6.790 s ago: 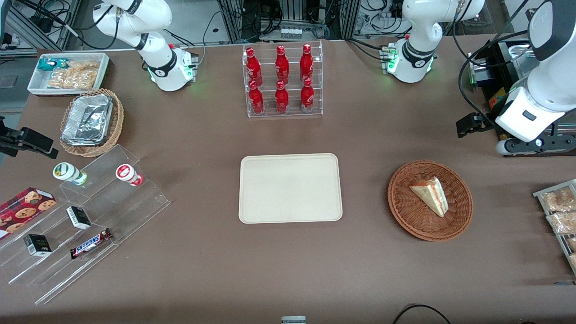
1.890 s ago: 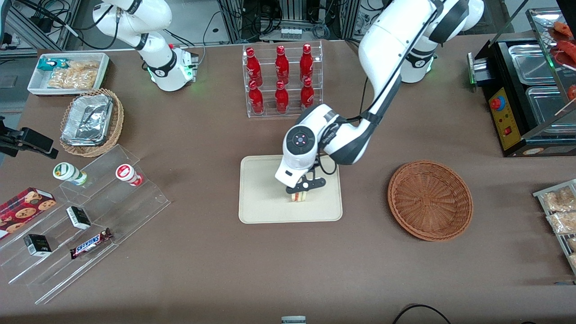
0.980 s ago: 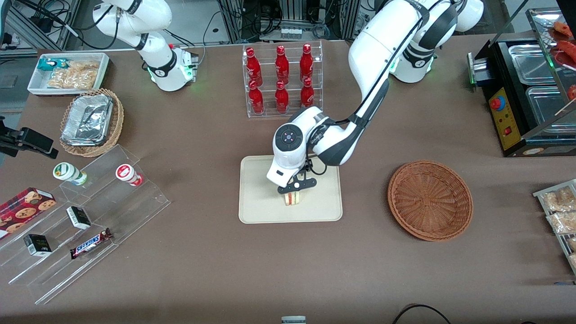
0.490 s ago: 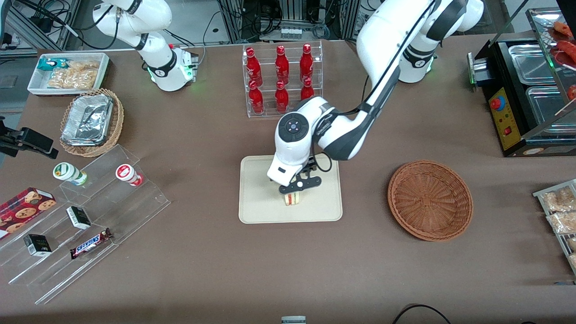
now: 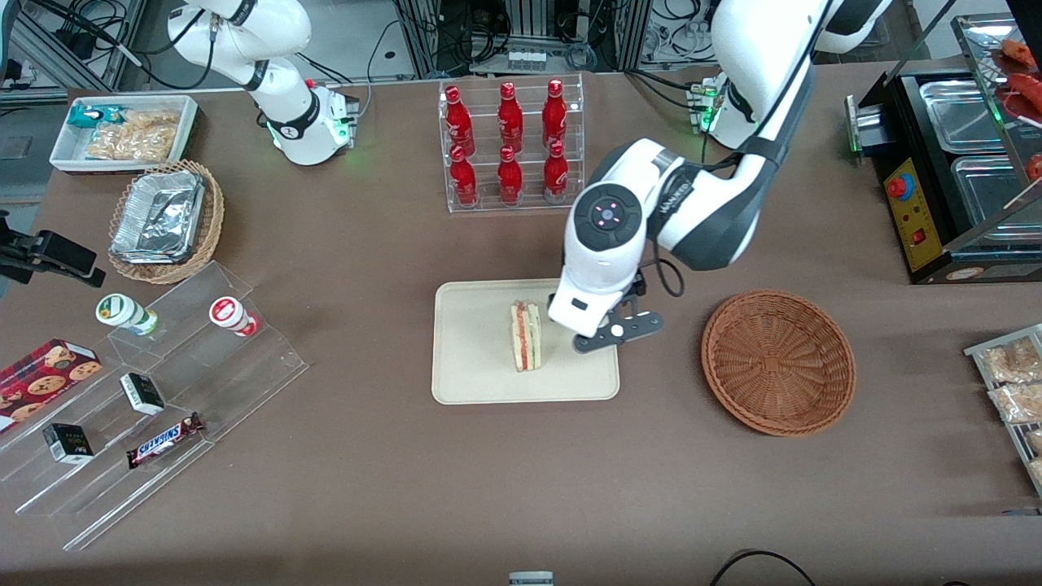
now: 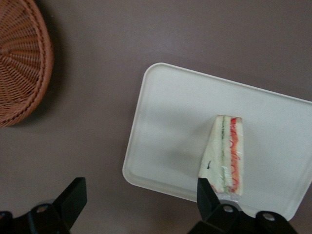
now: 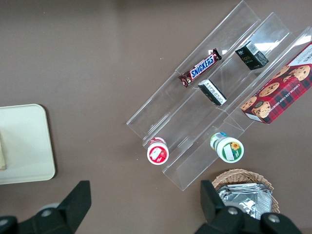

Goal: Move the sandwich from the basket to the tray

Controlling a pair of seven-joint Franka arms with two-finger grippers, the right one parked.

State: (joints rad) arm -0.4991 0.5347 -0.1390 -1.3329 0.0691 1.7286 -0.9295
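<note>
Beige tray (image 5: pixel 472 370) carries sandwich (image 5: pixel 526 335) upright on edge; wicker basket (image 5: pixel 777 362) empty. Gripper (image 5: pixel 612 332) above tray edge, jaws apart, holding nothing. We advise retreating straight upward, avoiding sandwich.

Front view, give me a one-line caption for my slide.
Sandwich standing on the tray, basket empty, open gripper raised above the tray's basket-side edge.

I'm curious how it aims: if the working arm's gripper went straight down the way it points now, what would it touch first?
Probably the edge of the tray or the bare table beside it. The open gripper hangs above the tray's basket-side rim, clear of the sandwich; depth is uncertain.
</note>
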